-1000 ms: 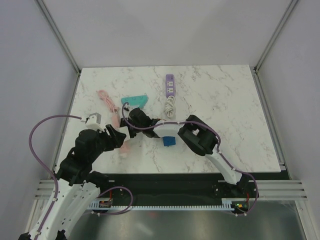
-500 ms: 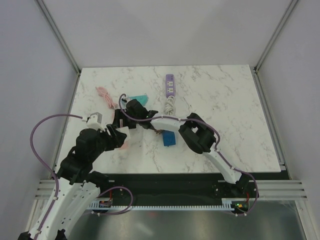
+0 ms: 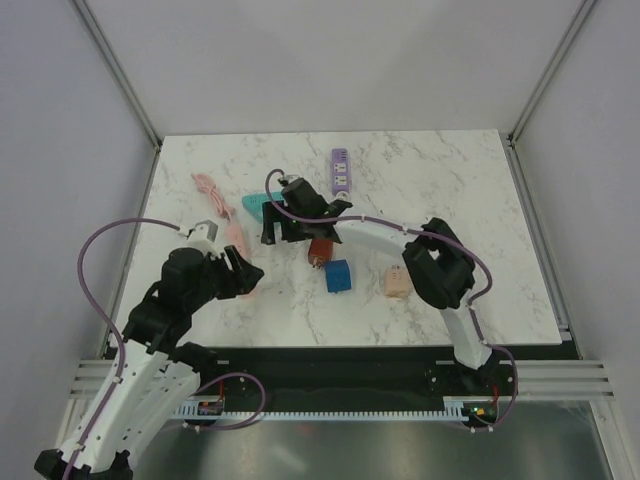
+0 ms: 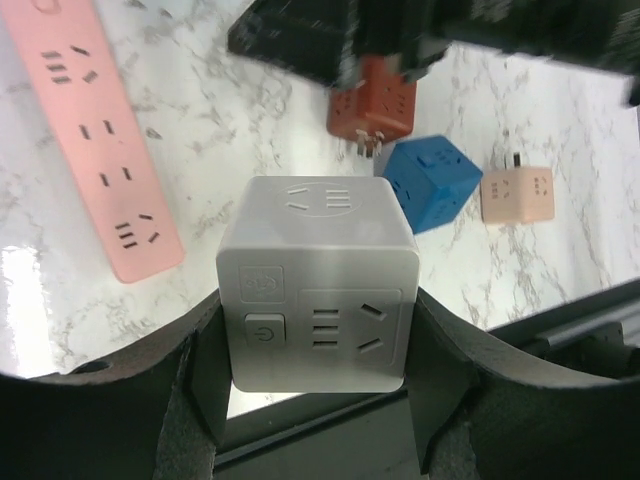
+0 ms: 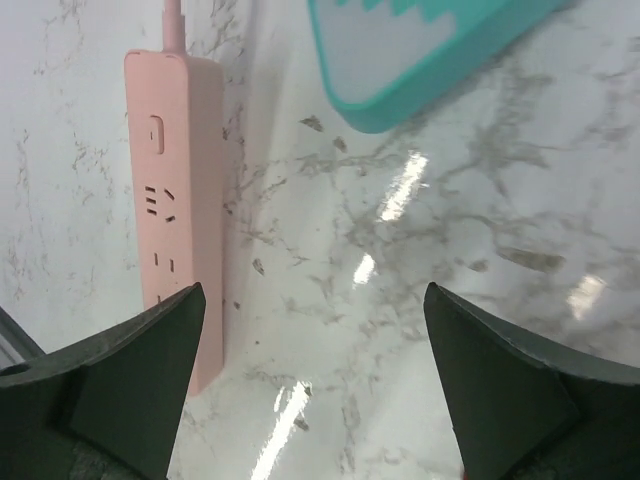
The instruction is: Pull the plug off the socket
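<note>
Plug [image 3: 397,283] is held up in the left gripper and well apart from the socket [image 3: 342,170]. The socket, a pink power strip, sits at the left of the tabletop, with its long axis running up and down the frame.

Right gripper [image 3: 272,228] hovers left of centre, well apart from the plug and to the right of the socket. The right wrist view shows its fingers [image 5: 120,380] spread wide with nothing between them, above the pink power strip [image 5: 185,190] and a teal object [image 5: 420,50].

Left gripper [image 4: 318,350] is clamped on the plug, a grey cube adapter [image 4: 318,270].

No view shows the plug's prongs. A red cube adapter [image 4: 372,100] lies close by the right arm.
</note>
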Available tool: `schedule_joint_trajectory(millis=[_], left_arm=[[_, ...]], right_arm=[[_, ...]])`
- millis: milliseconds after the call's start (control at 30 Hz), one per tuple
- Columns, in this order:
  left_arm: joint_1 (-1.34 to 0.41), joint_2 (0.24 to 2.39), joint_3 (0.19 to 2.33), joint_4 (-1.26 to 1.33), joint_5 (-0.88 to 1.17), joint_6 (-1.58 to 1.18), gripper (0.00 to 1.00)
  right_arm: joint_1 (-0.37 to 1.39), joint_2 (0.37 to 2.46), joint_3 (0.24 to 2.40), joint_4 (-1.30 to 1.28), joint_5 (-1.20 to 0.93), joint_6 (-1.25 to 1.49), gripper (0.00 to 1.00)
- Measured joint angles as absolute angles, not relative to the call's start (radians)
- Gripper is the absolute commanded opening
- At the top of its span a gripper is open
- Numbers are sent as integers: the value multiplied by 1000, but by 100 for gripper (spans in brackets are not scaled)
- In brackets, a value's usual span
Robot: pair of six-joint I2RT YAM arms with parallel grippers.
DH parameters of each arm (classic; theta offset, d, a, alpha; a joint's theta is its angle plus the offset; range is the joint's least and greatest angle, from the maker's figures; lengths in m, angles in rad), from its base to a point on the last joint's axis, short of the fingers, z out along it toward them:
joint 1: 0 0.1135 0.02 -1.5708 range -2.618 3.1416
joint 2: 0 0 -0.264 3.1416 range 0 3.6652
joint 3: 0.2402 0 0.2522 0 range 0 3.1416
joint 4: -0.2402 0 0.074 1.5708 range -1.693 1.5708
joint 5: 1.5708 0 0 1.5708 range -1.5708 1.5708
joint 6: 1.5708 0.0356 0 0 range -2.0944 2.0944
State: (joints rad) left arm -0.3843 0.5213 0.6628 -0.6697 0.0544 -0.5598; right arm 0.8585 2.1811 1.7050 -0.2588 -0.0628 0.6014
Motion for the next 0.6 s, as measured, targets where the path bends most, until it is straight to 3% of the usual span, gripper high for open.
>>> schedule_joint_trajectory(millis=[300,600], left_arm=[[-417,705,573,-530,234,-598,2],[-553,845,547,-414,191,-636,4]], right_arm=[[788,1790,1382,-251,51,587,98],[762,1608,1156,-256,105,587,98]])
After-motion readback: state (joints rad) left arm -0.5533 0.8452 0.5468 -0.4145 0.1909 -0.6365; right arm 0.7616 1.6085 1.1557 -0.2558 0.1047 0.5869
